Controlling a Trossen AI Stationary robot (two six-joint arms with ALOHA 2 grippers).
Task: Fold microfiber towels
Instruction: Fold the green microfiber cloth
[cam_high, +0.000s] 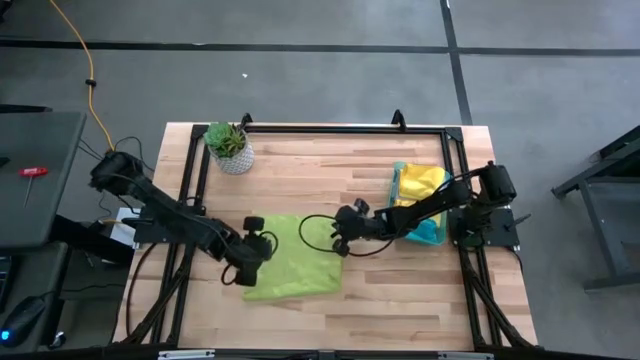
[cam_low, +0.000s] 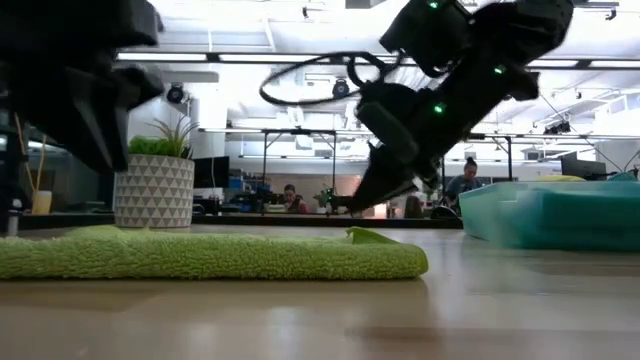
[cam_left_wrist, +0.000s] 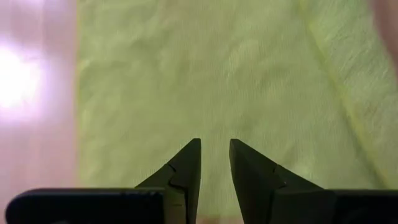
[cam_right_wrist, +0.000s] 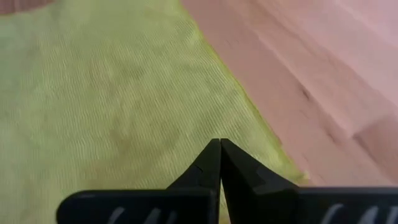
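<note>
Two dark robot arms over a pale wooden table (cam_high: 400, 290), seen from straight above. Near the middle of the tabletop, toward the front edge, a lime green towel (cam_high: 290, 268) lying flat, already doubled over with one folded layer on top, edges roughly squared.

Left gripper (cam_high: 252, 268) poised over the towel's left edge, fingers slightly apart with a narrow gap between the tips, nothing held; from the wrist camera, both dark fingers (cam_left_wrist: 186, 168) pointing across the green cloth.

Right gripper (cam_high: 341, 243) at the towel's upper right corner, reaching in from the right side of the table. Fingertips (cam_right_wrist: 219, 163) pressed fully together, empty, hanging just above the cloth beside its right edge, with bare wood alongside. From table height, same gripper (cam_low: 350, 205) angled downward above the towel's raised right corner, not touching it.

Behind the right arm, near the table's right edge, a translucent green tray (cam_high: 405, 172) with more towels heaped inside: yellow (cam_high: 420, 182) on top, teal blue (cam_high: 428, 232) below.

Near the back left corner, a small potted plant (cam_high: 230, 148) in a white patterned pot.

Beyond the table, at table height, a bright open room with people seated far off.
</note>
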